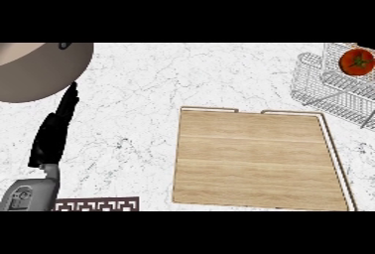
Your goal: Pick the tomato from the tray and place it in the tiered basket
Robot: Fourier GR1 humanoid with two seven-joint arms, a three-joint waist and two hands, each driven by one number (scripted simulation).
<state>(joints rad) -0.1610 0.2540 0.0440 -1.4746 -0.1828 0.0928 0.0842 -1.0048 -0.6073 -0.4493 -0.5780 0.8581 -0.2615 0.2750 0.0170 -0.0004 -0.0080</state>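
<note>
Round red tomato with green stem star (357,62) sits inside the upper tier of the white wire tiered basket (315,87), at the counter's far right corner. Basket cut off by the view's right edge, so its full shape and lower tier contents hard to make out; only bare wire shows in the lower part that's visible.

Taking the flat light-wood rectangular tray with thin pale rim (256,158) as landmark: tray lies flat on the white marbled counter (183,74), nothing on its board. Basket is just beyond the tray's far right corner, near but not touching as far as can be seen. Tomato well apart from the tray board, up in the basket.

Left of the tray, near the view's left edge: robot's left hand (55,131), black, fingers straight and together, pointing away up the counter, holding nothing, resting. Grey forearm below it, cut by the lower edge. Right hand does not show.

Far left of the tray, top corner: large round beige-grey bowl or pan shape (36,69), cut off by top and left edges, inside not visible, can't tell what it is exactly. Left hand's fingertips end just beside its rim.

Left of the tray's near corner at the bottom edge: dark patterned strip with white fret design (96,204), mostly cut off
</note>
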